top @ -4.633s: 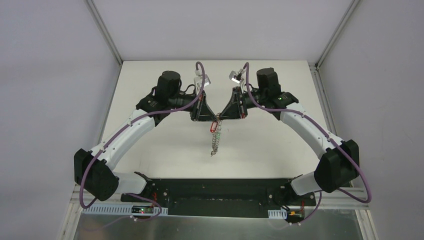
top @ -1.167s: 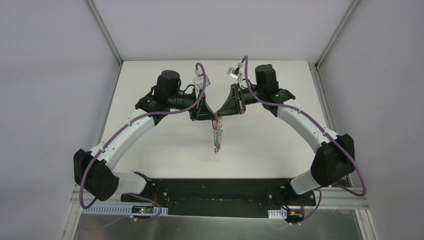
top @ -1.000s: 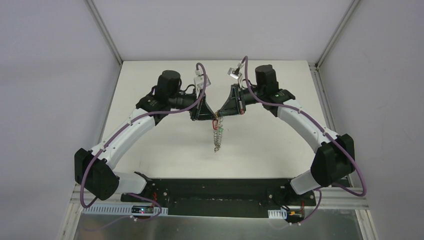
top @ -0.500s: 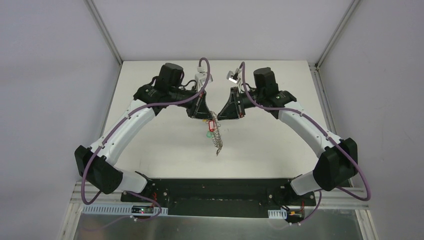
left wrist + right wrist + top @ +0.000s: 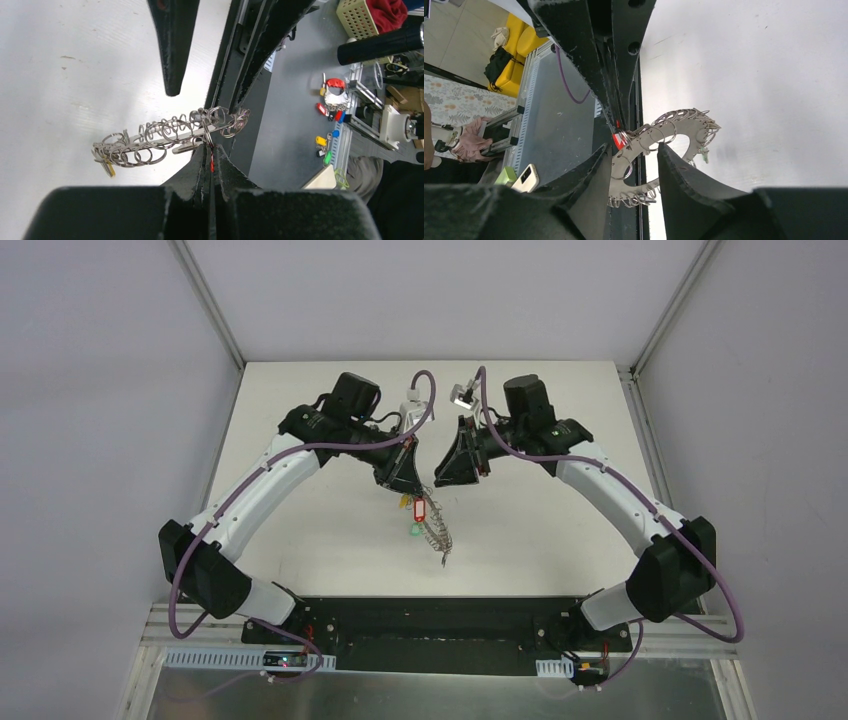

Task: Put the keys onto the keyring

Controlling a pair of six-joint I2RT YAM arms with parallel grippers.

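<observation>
A large flat grey metal keyring point(image 5: 676, 128), its rim crowded with small wire loops, hangs tilted from my clamped left jaws. Tiny keys dangle off it: a red-headed key point(image 5: 419, 510), a green-headed key point(image 5: 412, 533) and a yellow-headed key point(image 5: 110, 170).

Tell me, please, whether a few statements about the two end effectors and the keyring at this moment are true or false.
1. The left end effector is shut, pinching a red key. True.
2. The right end effector is clamped on the keyring. False: its fingers stand apart, open.
3. The keyring lies flat on the table. False: it hangs below the left end effector.
4. A green key hangs at the keyring. True.
</observation>
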